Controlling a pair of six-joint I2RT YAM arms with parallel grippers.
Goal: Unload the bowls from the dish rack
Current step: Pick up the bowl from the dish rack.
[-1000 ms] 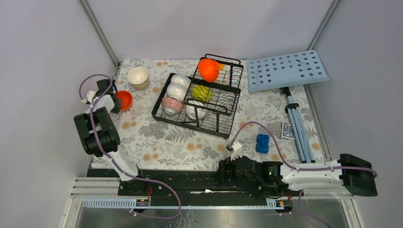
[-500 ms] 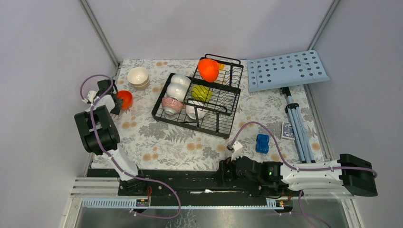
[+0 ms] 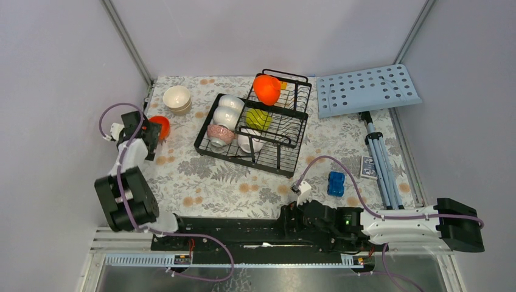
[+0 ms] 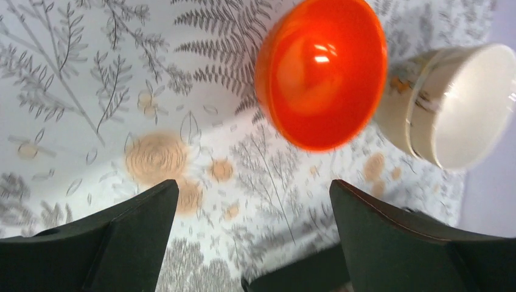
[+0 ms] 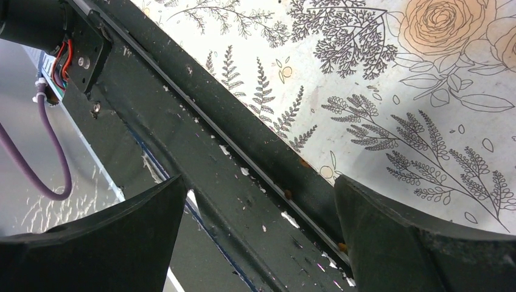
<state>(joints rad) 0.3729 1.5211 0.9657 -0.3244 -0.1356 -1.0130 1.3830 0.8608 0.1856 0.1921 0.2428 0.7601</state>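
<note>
Blocking orange bowl [image 3: 162,123] partly overhead: left gripper [image 4: 252,204], spread.

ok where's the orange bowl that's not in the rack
In the top view the orange bowl sits on the tablecloth at far left, beside the stacked cream bowls and left of the dish rack.

No writing, label, brand or number can be read on anything in view.
</note>
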